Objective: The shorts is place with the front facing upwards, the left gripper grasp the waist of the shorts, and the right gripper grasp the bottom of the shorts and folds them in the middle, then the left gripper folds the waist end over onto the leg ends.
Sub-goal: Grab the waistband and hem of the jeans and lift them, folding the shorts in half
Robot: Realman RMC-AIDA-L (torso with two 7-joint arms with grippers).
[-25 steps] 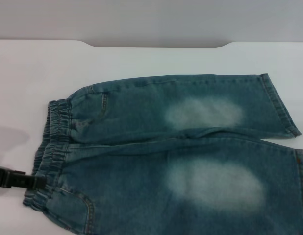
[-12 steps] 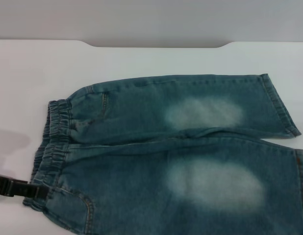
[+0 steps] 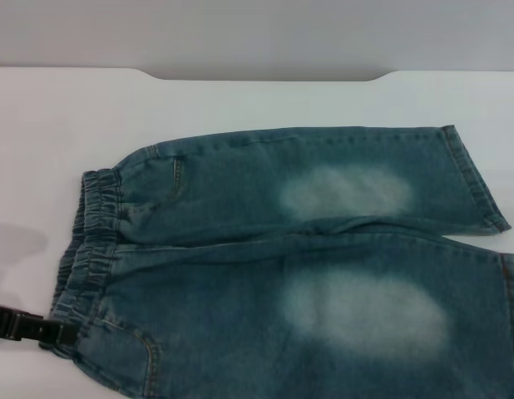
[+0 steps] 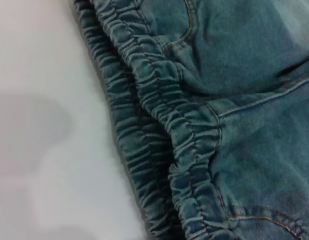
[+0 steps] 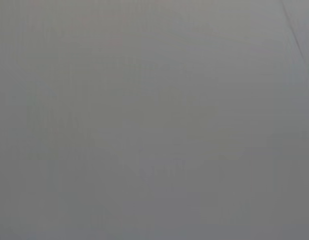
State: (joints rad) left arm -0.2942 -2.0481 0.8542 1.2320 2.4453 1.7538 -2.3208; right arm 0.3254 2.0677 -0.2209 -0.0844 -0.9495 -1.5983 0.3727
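The shorts [image 3: 307, 249] lie flat on the white table [image 3: 74, 125], blue-green denim with pale faded patches on both thighs. The ruffled waist [image 3: 91, 249] is at the left, and the hemmed leg ends [image 3: 477, 183] are at the right. My left gripper [image 3: 64, 332] comes in low from the left edge, its black tip at the near corner of the waistband. The left wrist view shows the gathered elastic band [image 4: 159, 110] from close above, with pocket seams beside it. The right gripper is out of view, and its wrist view shows only a plain grey surface.
The table's far edge has a shallow notch [image 3: 265, 76] with a grey wall behind. Bare white table [image 4: 44, 125] lies left of the waistband and beyond the far leg. The near leg runs off the bottom of the head view.
My left gripper has slid along the waistband toward the near corner of the shorts. The shorts have barely shifted.
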